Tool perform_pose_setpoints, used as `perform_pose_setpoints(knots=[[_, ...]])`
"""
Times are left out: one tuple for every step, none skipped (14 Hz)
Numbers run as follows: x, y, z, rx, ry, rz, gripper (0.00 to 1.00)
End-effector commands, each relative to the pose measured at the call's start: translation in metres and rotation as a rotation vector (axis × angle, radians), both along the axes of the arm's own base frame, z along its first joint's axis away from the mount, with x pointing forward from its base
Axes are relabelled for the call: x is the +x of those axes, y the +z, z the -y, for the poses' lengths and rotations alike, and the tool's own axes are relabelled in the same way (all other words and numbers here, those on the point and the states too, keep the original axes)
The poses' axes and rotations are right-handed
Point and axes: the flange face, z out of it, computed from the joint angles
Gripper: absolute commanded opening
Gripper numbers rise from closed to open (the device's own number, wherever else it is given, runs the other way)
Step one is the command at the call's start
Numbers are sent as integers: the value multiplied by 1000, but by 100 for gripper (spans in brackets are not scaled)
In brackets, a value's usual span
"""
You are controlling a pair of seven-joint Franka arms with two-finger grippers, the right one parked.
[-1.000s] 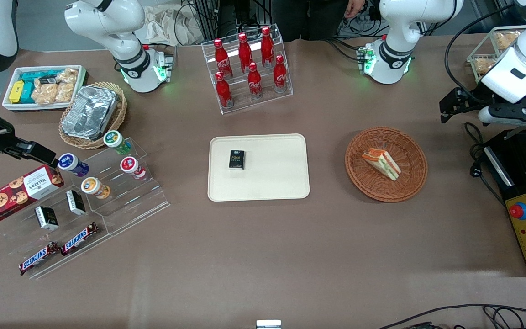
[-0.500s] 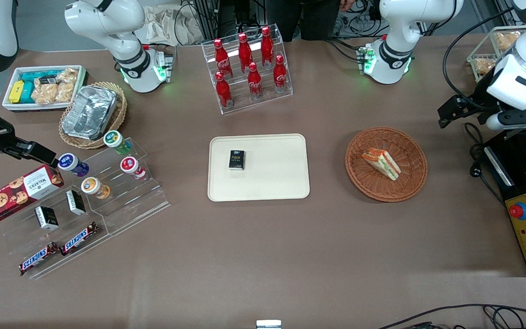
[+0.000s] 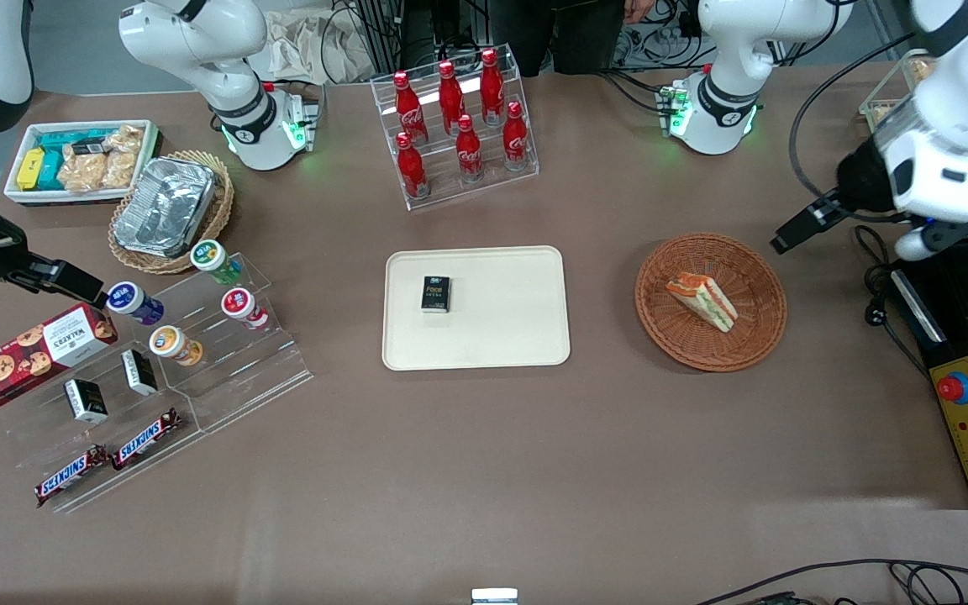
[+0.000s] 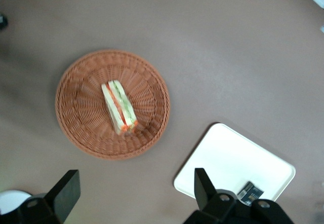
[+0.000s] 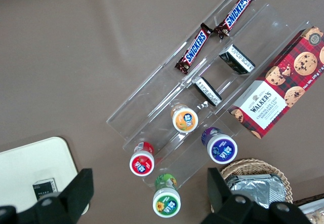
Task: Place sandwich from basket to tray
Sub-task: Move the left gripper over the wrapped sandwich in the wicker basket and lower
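- Across the middle of the brown table (image 3: 484,454), the tray (image 3: 501,336) lies flat, bare apart from a small black packet (image 3: 435,294) resting on it near the corner toward the parked arm's end and farther from the front camera.
- Toward the working arm's end, well apart from the tray, sits the basket (image 3: 753,336), round and reddish-brown; the wrist view shows it whole (image 4: 81,133) with the tray's corner (image 4: 217,158) nearby.
- Above the table, past the basket's rim toward the working arm's end, hangs the gripper (image 4: 136,196). From the front it appears clearly, black at the end of the white arm, but its height over the table is hard to judge. In the wrist view its two black fingers (image 4: 66,191) stand wide apart with nothing between them.
- At the basket's centre lies the sandwich (image 3: 701,302), a pale wedge on its side with orange, green and white layers along its edge (image 4: 119,107), touched by nothing but the wicker.
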Motion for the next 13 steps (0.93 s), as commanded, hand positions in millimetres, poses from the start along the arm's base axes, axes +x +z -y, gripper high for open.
perform_pose_setpoints(knots=[[11, -27, 16, 31, 157, -39, 100], [15, -37, 18, 70, 214, -44, 100], [16, -53, 20, 103, 243, -69, 100], [14, -67, 19, 122, 251, -94, 100], [10, -85, 18, 134, 260, -125, 100], [6, -101, 16, 146, 276, -144, 100], [3, -117, 14, 167, 288, -152, 100], [-1, -136, 12, 181, 314, -159, 100], [-6, -153, 11, 186, 337, -163, 100], [-11, -171, 10, 193, 353, -160, 100], [-17, -186, 10, 210, 356, -153, 100], [-22, -201, 12, 212, 357, -155, 100], [-24, -216, 12, 218, 355, -169, 100]])
